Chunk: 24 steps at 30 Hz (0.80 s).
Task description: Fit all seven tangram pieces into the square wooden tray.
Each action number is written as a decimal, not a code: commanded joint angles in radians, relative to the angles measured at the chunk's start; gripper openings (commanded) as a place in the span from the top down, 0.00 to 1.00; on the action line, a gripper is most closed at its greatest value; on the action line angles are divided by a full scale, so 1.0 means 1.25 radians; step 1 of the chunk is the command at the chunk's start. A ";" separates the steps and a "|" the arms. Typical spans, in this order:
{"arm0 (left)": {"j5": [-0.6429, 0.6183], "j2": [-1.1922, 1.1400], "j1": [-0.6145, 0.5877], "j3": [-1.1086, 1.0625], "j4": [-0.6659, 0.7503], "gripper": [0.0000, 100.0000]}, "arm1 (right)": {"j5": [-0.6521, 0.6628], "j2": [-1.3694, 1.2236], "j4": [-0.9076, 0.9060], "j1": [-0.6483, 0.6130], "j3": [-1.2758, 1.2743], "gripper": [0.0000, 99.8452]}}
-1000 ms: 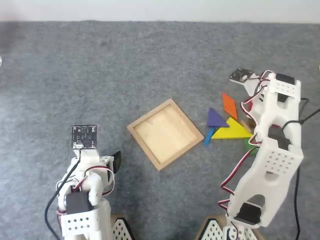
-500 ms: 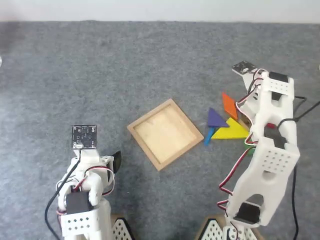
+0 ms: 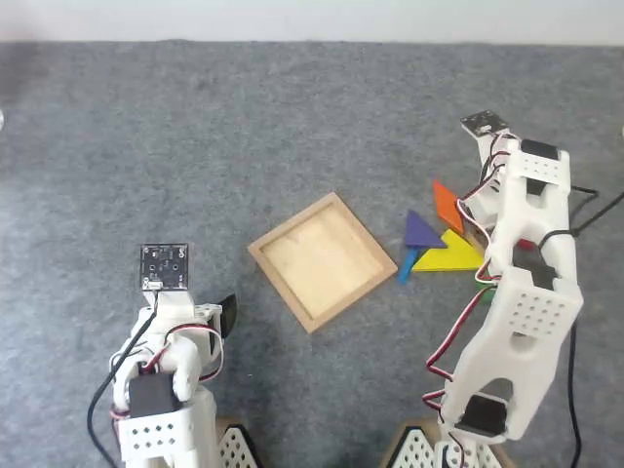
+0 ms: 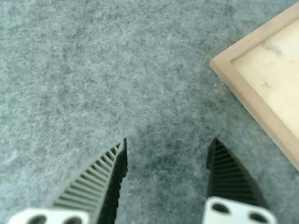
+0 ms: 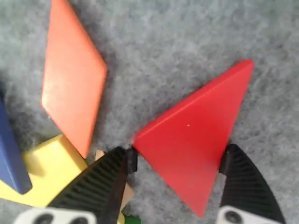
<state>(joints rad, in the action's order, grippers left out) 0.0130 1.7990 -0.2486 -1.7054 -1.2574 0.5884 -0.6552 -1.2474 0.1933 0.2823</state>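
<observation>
The left gripper (image 4: 169, 141) is hovering low over the grey felt worktop (image 3: 146, 146), its two black fingers (image 4: 107, 175) standing well apart with nothing between them. The square wooden tray (image 3: 255, 249) is lying near the middle of the worktop, turned so that one corner is pointing toward the far edge, and it is holding no pieces. One corner of its pale rim is showing just beyond the left gripper's fingertips.

The tangram pieces are lying in a cluster on the felt to the right of the tray, apart from it. The right arm (image 3: 522, 312) is reaching out over this cluster. The right gripper (image 5: 181, 151) is sitting down around the red triangle (image 5: 196, 130), which is lying flat on the felt. Its fingers are spread wide, one at a corner of the piece and the other at the opposite edge. Whether they are pressing on it cannot be told.

Beside the red triangle, the orange parallelogram (image 5: 70, 79) is lying flat, with its lower tip touching the yellow triangle (image 3: 450, 253). The purple triangle (image 3: 421, 231) is resting against the yellow one on the tray side, and a narrow blue piece (image 3: 408, 265) is lying just below it. A sliver of a green piece (image 5: 133, 219) is peeking out near the right gripper's base.
</observation>
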 commanded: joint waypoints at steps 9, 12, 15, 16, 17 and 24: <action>-0.006 0.017 -0.001 0.018 -0.004 0.73 | -0.045 0.052 0.015 -0.014 0.023 0.71; -0.006 0.017 -0.001 0.018 -0.004 0.73 | -0.045 0.052 0.015 -0.014 0.023 0.78; -0.006 0.017 -0.001 0.018 -0.004 0.73 | -0.045 0.055 0.014 -0.014 0.023 0.89; -0.006 0.017 -0.001 0.018 -0.004 0.73 | -0.045 0.055 0.014 -0.014 0.023 0.92; -0.006 0.017 -0.001 0.018 -0.004 0.73 | -0.045 0.055 0.017 -0.014 0.023 0.94; -0.006 0.017 -0.001 0.018 -0.004 0.73 | -0.045 0.060 0.018 -0.014 0.023 0.91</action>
<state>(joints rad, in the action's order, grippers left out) 0.0130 1.7990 -0.2486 -1.7054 -1.2574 0.5393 -0.6490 -1.2367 0.1964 0.2839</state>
